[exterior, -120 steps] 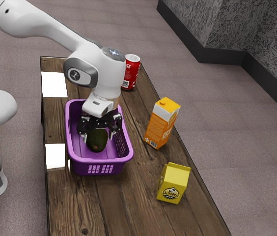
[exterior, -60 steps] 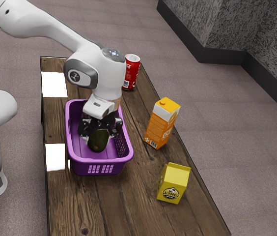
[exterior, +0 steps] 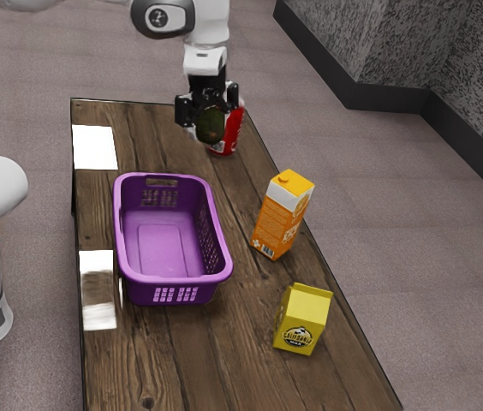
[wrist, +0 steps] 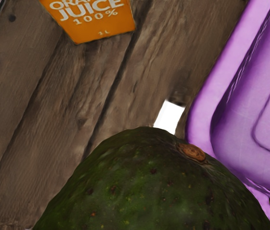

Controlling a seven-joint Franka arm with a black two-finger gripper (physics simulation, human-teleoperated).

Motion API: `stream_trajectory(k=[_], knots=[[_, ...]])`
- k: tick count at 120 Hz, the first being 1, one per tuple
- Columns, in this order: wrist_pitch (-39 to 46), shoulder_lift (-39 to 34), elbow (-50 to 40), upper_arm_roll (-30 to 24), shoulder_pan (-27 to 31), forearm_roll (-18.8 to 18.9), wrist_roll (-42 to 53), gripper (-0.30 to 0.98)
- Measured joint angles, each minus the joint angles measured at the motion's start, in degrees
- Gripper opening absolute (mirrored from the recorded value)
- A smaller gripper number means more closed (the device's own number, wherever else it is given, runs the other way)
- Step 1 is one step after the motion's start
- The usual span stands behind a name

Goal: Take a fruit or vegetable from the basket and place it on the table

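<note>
Carrying the avocado (exterior: 211,126) in the pincer (exterior: 209,113), was up over the far end of the counter (exterior: 220,351), out of the basket (exterior: 181,280). Had the avocado clamped from both sides, not set down. Could not tell the gap to the red can (exterior: 228,137), right behind it in the exterior view. Might have bumped the can and tipped it over by swinging or going down too close. Might have lost the avocado by pinching its round sides off the middle, or by letting go too high, and so sent it rolling off the edge to the floor (exterior: 378,214). Needed to go down slowly, let go only on touching the counter, then lift straight up so as not to nudge it.

Found the counter brown, long and narrow, with dark lines and knots, and bright white patches (exterior: 94,147) at the exterior view's left. Saw the juice (exterior: 281,217) standing beside the basket and the yellow milk (exterior: 303,321) nearer the front, both upright. Saw a dull, pinkish-grey floor all around and, at the back, a speckled grey wall (exterior: 473,77) with a black strip (exterior: 383,97) along its foot.
</note>
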Motion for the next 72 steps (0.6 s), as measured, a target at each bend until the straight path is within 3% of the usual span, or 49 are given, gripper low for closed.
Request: stream_trajectory(k=[23,34,45,72], knots=[[-2.2,2.7,5.4,13.5,-6.3,5.1,2.8,0.49],[-2.8,2.9,5.9,15.3,-7.4,6.4,3.8,0.49],[-4.0,2.9,6.5,17.8,-9.1,7.0,4.6,0.61],[-5.7,2.8,6.8,19.9,-10.8,7.1,6.3,0.67]])
